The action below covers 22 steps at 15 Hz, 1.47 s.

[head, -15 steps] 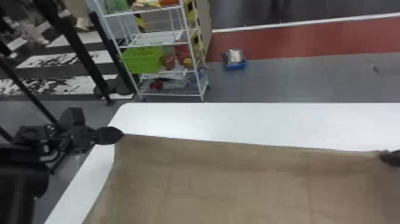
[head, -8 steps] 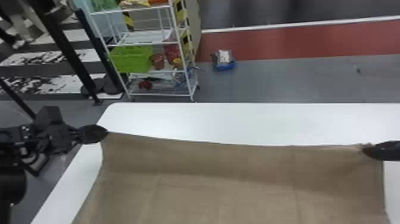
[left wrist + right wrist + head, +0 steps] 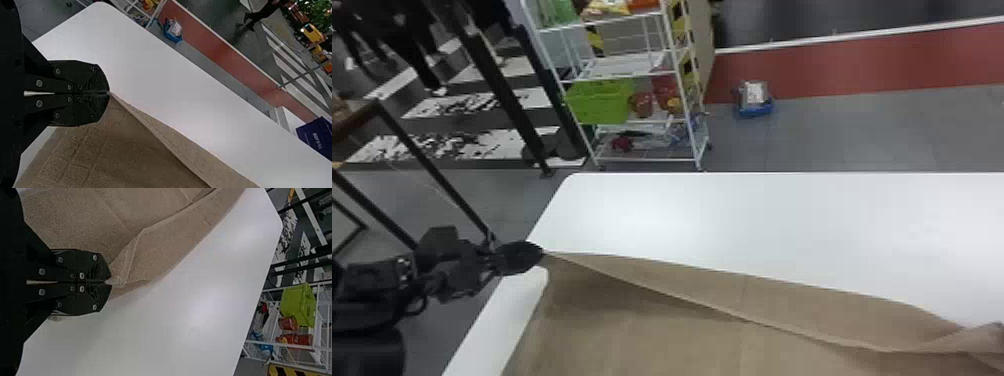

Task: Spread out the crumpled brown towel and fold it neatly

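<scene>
Two grippers, both clenched on cloth — left gripper [image 3: 542,254] pinches a towel corner, left of centre in the head view; right gripper [image 3: 111,282] holds a puckered bit of towel edge, left middle of the right wrist view. Brown towel [image 3: 632,332] covers bottom centre to lower right of the head view. Nubby pile, gridded creases; one long ridge runs diagonally from the left gripper to lower right, thin strip of cloth beyond it. Table [image 3: 732,220] smooth, white, rounded corner — wide band of surface past the towel's slanting far edge, narrower band lower left.
</scene>
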Tool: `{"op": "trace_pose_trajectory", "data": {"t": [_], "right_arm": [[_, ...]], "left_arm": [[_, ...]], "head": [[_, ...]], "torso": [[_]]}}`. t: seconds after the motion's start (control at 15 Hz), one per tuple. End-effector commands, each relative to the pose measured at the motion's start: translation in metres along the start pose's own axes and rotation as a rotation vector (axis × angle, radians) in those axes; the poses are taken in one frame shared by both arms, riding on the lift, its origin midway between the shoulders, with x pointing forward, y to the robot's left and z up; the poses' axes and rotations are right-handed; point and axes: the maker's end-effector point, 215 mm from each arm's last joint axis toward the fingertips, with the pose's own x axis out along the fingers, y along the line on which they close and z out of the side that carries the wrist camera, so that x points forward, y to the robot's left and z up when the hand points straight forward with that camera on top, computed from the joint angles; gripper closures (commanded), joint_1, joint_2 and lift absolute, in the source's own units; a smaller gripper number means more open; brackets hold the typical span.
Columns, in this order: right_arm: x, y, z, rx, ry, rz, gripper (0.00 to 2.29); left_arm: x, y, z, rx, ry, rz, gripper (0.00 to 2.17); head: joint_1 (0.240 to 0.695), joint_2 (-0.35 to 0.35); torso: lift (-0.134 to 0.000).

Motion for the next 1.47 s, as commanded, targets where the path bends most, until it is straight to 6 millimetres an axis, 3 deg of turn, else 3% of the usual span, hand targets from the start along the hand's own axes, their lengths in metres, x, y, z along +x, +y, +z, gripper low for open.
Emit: {"op": "trace_pose_trajectory", "data": {"t": [0.0,0.47,0.6,0.87,1.2,1.4], "right_arm": [[0.001,0.013,-0.023,-0.008,0.053,0.021,1.38],[-0.023,0.021,-0.013,-0.057,0.052,0.02,1.38],[-0.03,0.03,-0.019,-0.06,0.067,0.06,1.38],[-0.01,0.055,-0.047,-0.113,0.143,0.113,1.38],[-0.012,0.046,-0.032,-0.139,0.134,0.093,1.38],[-0.02,0.05,-0.035,-0.149,0.144,0.089,1.38]], "left_arm": [[-0.006,-0.014,-0.005,0.026,0.001,-0.004,1.37],[-0.029,-0.025,-0.012,0.109,-0.001,0.013,1.37],[-0.035,-0.032,-0.016,0.136,0.007,0.01,1.37],[-0.031,-0.049,-0.021,0.173,0.03,-0.031,1.37],[-0.027,-0.073,-0.021,0.261,0.072,-0.087,1.37],[-0.044,-0.08,-0.021,0.292,0.101,-0.093,1.37]], "head": [[0.695,0.35],[0.695,0.35],[0.695,0.35],[0.695,0.35],[0.695,0.35],[0.695,0.35]], "torso": [[-0.122],[-0.122],[-0.122],[-0.122],[-0.122],[-0.122]]}}
